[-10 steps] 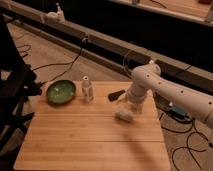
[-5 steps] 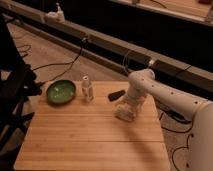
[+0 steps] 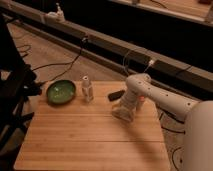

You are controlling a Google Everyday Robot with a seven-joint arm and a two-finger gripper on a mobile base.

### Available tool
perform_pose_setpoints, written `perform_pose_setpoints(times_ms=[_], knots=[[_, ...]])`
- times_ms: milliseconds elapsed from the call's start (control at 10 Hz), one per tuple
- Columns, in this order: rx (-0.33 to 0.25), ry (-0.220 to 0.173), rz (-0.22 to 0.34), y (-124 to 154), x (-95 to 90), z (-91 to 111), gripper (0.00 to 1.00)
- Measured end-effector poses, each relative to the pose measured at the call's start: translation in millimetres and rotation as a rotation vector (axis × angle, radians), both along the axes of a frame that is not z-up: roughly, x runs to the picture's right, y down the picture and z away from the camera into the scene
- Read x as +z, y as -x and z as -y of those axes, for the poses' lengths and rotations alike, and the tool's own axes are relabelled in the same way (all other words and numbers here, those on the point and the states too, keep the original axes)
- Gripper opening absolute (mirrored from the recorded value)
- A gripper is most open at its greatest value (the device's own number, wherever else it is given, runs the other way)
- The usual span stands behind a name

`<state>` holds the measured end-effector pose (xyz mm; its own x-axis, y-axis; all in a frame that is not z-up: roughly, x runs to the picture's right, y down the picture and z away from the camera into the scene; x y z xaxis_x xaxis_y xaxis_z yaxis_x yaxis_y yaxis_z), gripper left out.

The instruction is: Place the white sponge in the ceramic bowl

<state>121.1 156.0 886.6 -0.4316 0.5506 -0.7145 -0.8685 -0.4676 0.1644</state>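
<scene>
The green ceramic bowl (image 3: 61, 92) sits at the table's far left. The white sponge (image 3: 122, 113) lies on the right part of the wooden table (image 3: 90, 137), under the end of my white arm. My gripper (image 3: 125, 107) is down right at the sponge, touching or closing in on it. The arm comes in from the right and hides little of the gripper.
A small white bottle (image 3: 87, 89) stands just right of the bowl. A black rectangular block (image 3: 116, 94) lies behind the gripper. A pale cup (image 3: 141, 103) is partly hidden behind the arm. Cables run along the floor beyond the table.
The arm has swung closer to the camera and now fills the right edge. The gripper has come down to the sponge; the sponge has not visibly moved.
</scene>
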Motion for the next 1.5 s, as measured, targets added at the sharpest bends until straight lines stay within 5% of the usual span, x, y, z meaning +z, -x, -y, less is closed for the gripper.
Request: perform_pose_setpoints(times_ms=[400, 700, 900, 1500], knots=[[-0.032, 0.007, 0.02, 0, 1.6, -1, 0.28], [-0.044, -0.05, 0.03, -1, -5.4, 24, 0.02], [-0.026, -0.112, 0.063, 2, -23.3, 53, 0.0], [-0.03, -0.246, 0.21, 26, -81.2, 97, 0.0]])
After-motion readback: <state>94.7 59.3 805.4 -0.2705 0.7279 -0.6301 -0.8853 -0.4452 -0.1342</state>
